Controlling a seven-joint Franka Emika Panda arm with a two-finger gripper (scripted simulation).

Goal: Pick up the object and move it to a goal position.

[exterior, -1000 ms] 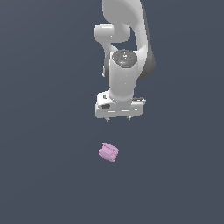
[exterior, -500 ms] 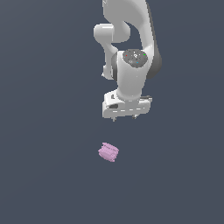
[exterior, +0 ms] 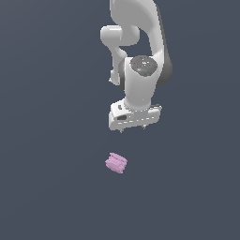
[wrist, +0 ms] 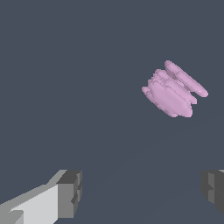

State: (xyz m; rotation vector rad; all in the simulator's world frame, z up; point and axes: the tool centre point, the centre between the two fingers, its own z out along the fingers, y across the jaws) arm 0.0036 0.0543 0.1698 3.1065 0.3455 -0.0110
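We hold our gripper [exterior: 132,128] with its fingers [wrist: 65,192] spread wide and empty, because the pale pink ridged object [exterior: 116,162] lies below it, apart and slightly off-centre, not yet grasped.

One pink ridged object [exterior: 116,163] lies in view, with one white arm [exterior: 140,70] and one tool [exterior: 133,128].

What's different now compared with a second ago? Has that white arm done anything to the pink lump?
The gripper has shifted slightly toward the exterior view's right and turned a little at the wrist, staying above the pink object. Nothing was grasped: in the wrist view its fingers stand wide apart and empty. The pink object has not moved.
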